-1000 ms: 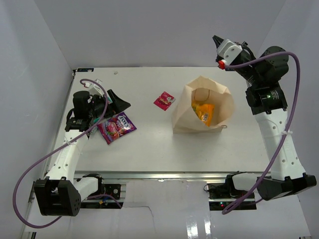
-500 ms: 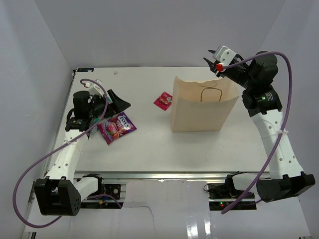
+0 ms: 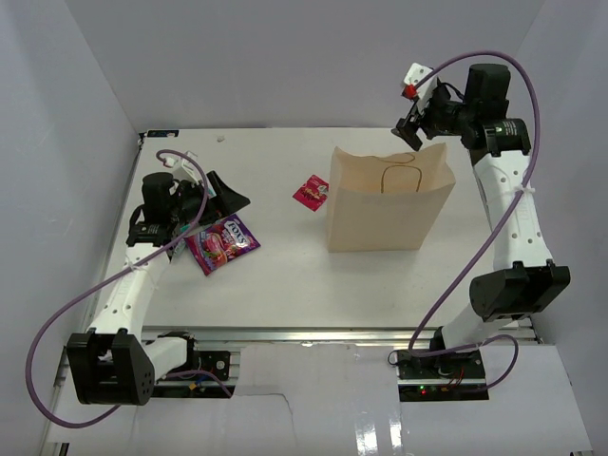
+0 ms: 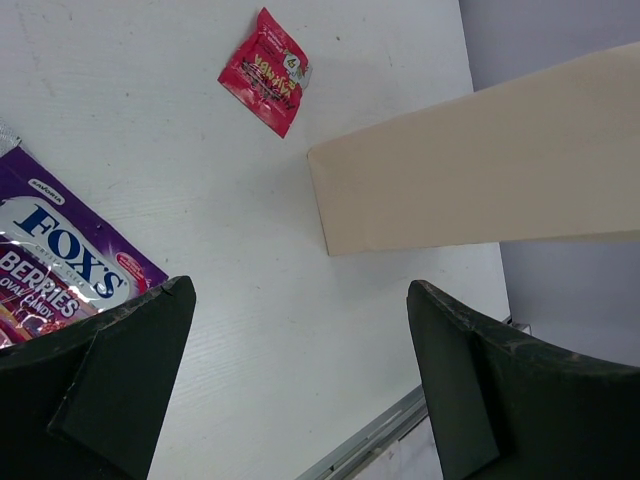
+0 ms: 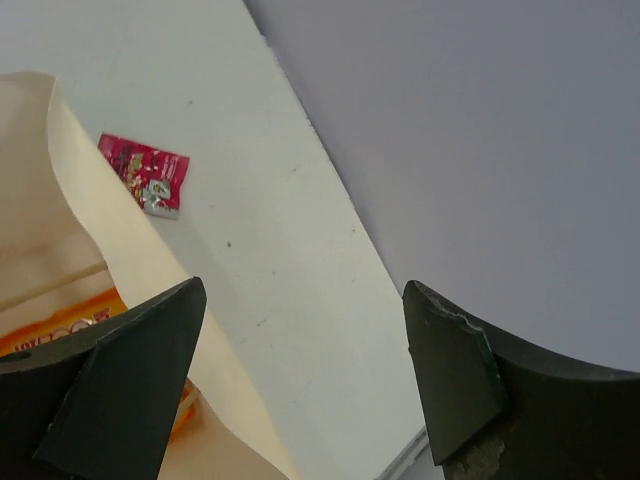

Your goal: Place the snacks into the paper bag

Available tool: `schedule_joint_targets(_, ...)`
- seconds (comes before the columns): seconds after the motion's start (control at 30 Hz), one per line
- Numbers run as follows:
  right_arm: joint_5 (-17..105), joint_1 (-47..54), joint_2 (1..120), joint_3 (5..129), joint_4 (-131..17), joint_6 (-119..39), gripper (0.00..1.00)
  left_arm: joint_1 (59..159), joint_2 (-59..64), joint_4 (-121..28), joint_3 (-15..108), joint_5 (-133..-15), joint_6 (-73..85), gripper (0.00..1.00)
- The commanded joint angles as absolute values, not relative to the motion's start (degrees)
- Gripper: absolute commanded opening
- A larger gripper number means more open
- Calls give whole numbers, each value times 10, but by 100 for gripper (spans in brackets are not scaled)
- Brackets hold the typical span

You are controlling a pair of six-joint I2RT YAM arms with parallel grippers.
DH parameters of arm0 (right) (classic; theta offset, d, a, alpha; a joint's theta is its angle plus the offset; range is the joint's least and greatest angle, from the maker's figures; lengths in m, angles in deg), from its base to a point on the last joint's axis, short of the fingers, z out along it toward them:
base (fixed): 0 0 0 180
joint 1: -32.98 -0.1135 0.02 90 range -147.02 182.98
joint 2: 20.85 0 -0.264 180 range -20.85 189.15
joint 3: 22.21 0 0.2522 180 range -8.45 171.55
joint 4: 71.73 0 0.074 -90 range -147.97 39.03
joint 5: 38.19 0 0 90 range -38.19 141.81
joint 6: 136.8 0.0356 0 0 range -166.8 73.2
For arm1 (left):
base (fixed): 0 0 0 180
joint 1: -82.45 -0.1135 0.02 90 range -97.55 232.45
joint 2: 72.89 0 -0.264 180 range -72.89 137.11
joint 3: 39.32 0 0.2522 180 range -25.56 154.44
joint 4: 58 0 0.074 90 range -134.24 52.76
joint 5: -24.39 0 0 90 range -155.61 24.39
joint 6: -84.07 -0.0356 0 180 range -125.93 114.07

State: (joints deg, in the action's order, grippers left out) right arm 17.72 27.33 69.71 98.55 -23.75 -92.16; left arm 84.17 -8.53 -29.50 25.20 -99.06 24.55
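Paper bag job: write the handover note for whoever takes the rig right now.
Left claw: open, empty, by the purple packet.
Right claw: open, empty, above the bag's far rim.
Bag: upright on the table.
Done: orange packet is inside the bag.
Left to do: purple packet and red packet, both on the table left of the bag.
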Motion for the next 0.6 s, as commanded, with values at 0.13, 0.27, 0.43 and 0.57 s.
schedule_joint_targets(0.13, 148, 296, 756, 1202, 5, -1127, 86, 843, -76, -297, 264, -989, 224, 98)
schedule_joint_targets(0.27, 216, 317, 737, 1180, 27, -1162, 86, 843, -69, -297, 266, -987, 222, 98)
schedule_joint_targets(0.43, 176, 339, 706, 1139, 126, -1218, 85, 842, -54, -311, 267, -999, 221, 98)
schedule_joint_targets(0.57, 148, 341, 688, 1093, 156, -1248, 85, 845, -28, -324, 283, -1016, 224, 98)
